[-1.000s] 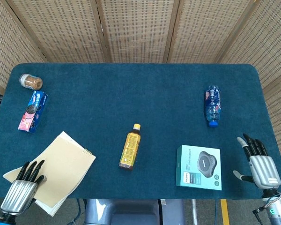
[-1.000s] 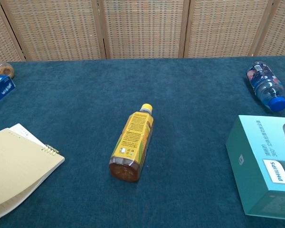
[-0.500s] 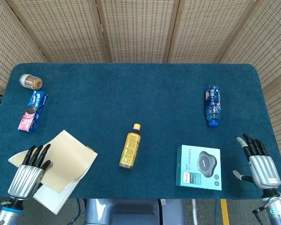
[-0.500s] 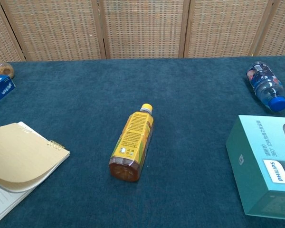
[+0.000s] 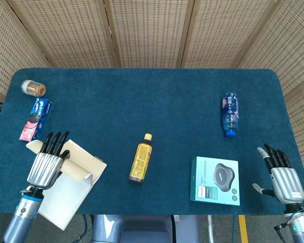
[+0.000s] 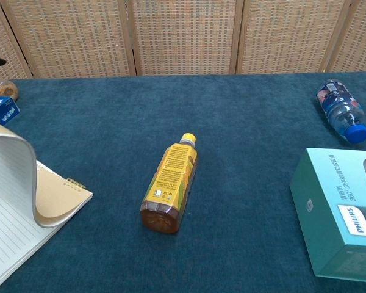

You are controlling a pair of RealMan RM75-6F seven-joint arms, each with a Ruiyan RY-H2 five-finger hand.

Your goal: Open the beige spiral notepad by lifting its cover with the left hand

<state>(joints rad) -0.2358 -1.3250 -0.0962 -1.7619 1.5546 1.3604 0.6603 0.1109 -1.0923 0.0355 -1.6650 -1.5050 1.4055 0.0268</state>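
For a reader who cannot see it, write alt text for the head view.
The left hand lifts the curled beige cover of the notepad, exposing lined pages at the table's near-left corner. A yellow bottle lies mid-table, a teal box and the open right hand to the right.

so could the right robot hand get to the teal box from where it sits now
Probably yes. The right robot hand hovers open just beside the teal box, with only bare table between them; the blue water bottle lies farther back, out of the way.
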